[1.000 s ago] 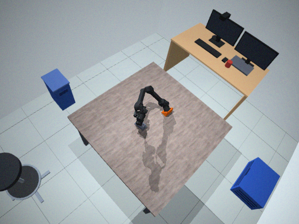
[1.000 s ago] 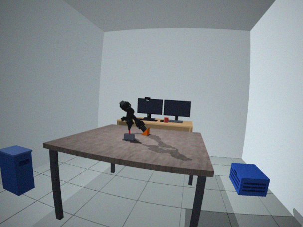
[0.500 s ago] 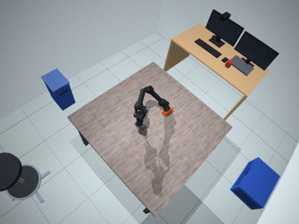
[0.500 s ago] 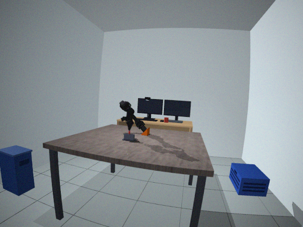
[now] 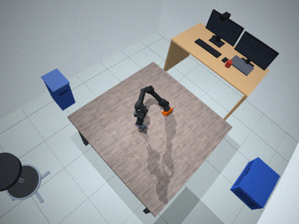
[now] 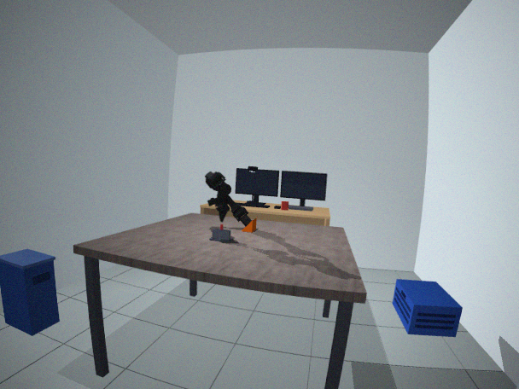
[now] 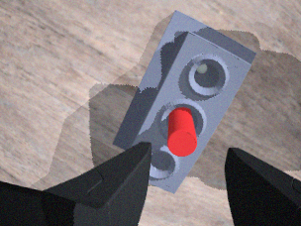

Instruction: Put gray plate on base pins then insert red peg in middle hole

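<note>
The red peg (image 6: 221, 227) (image 7: 182, 133) stands in the gray plate's (image 5: 142, 126) (image 6: 221, 235) (image 7: 224, 101) middle hole, released.

From the wrist view, one hole lies at one o'clock from the peg and another at seven; I can't tell where plate meets base. The gripper's (image 5: 140, 124) (image 6: 222, 220) (image 7: 190, 147) fingers are parted around the peg's upper end, gripping nothing. Seen from above, the arm's orange foot (image 5: 167, 112) (image 6: 249, 226) sits at two o'clock from the plate, on the same brown table (image 5: 113, 103) (image 6: 179, 252). Farther out, a blue bin (image 5: 59, 89) (image 6: 29, 292) stands at ten o'clock and a stool (image 5: 8, 170) at eight.
</note>
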`<action>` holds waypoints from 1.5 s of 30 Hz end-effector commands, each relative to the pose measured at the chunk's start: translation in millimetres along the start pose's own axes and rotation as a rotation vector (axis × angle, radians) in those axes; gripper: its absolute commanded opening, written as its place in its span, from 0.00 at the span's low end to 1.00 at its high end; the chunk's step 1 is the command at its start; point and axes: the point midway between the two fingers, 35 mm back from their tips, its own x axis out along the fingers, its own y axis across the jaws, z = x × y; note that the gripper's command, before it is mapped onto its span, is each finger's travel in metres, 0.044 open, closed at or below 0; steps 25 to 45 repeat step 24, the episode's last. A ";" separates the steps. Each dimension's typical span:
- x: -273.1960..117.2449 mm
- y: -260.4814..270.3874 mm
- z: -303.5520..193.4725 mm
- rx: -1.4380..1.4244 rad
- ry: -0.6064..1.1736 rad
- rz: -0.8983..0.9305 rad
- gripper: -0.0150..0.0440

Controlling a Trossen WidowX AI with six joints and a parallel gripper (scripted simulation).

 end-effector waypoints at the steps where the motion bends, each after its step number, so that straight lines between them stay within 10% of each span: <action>1: -3.1 0.1 0.0 0.004 0.001 -0.002 0.51; 45: -21.2 -1.0 2.6 0.002 0.000 0.015 0.51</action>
